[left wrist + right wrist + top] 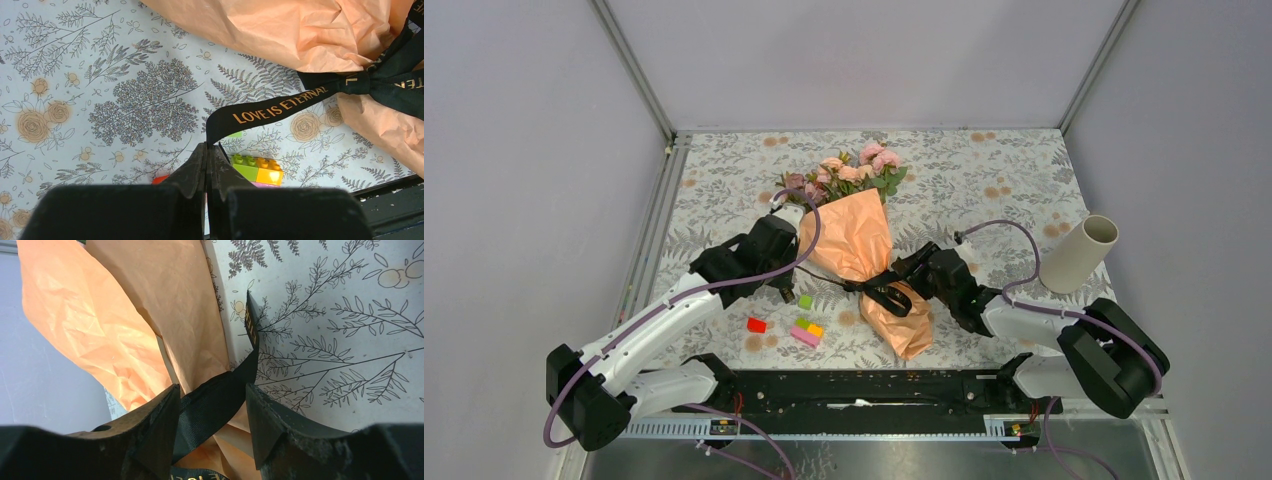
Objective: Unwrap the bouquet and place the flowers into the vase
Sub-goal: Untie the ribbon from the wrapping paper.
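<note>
Nearest me, small glossy plastic toy bricks [807,331] lie at seven o'clock from the knot of the black woven ribbon [280,107], which carries gold lettering. At nine o'clock from that knot the left gripper [207,147] is pinched tight on a ribbon tail, whose very end is hidden behind the fingertips. At three o'clock the right gripper [212,390] stands partly parted, another ribbon tail running between its jaws. The bouquet [859,240], a cone of crinkled orange paper, lies mid-table on the leaf-printed tablecloth [984,180]. The plain cream matte tube vase [1079,255] sits well apart at three o'clock; upright or tipped, I cannot tell. Farthest, at twelve o'clock, the pink and peach flowers [854,168] spill from the paper, their stems hidden inside.
</note>
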Available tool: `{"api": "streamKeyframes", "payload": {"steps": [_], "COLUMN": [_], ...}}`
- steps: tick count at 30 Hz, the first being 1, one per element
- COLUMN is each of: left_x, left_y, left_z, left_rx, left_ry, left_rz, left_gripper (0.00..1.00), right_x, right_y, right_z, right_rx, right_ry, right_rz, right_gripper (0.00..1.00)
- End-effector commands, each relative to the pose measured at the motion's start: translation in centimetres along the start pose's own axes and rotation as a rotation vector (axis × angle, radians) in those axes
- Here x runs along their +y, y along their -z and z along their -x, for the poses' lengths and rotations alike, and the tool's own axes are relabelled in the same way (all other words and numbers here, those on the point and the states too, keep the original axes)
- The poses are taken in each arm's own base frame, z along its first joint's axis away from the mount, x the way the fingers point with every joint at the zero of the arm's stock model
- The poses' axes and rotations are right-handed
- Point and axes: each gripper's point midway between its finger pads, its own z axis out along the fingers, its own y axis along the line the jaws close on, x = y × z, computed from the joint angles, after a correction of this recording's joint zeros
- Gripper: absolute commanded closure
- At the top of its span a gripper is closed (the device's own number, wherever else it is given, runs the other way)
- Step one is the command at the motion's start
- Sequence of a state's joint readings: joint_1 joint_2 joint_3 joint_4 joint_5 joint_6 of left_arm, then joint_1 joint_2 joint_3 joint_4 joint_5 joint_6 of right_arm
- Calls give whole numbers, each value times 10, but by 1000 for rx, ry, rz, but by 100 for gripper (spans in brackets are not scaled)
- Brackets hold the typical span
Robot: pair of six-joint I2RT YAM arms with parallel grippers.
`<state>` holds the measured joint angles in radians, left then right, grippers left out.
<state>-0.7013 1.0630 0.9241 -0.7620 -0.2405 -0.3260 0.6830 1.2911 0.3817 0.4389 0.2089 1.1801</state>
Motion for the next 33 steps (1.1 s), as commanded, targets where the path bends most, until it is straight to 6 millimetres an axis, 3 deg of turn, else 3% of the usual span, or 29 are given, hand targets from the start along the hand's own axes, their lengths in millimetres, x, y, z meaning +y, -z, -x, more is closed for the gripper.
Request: {"api": "streamKeyframes", "payload": {"steps": [1, 6, 11, 18, 25, 33], "left_x": [-1, -1, -1, -1, -3, -24], "left_y": [1, 1, 2, 3, 3, 11], "left_z": [7, 7, 7, 8, 7, 15], "left_rx": [-30, -34, -37, -39, -36, -82], "left_ry": [22, 23, 25, 25, 29, 63], "left_rz": [-8, -9, -10, -13, -19, -148], "left_gripper": [100, 100, 100, 100, 100, 100], "right_x": [10, 14, 16, 19, 27, 42], "right_y": [-4, -8, -7, -4, 10, 24], "right_z": [4, 1, 4, 12, 24, 41], "right_rx": [-36, -25, -44, -78, -120, -128], "right_ry": [-30, -36, -33, -16, 77, 369], "right_rz": [18, 28, 37, 49, 73, 38], "right_gripper": [42, 44, 54, 73, 100, 100]}}
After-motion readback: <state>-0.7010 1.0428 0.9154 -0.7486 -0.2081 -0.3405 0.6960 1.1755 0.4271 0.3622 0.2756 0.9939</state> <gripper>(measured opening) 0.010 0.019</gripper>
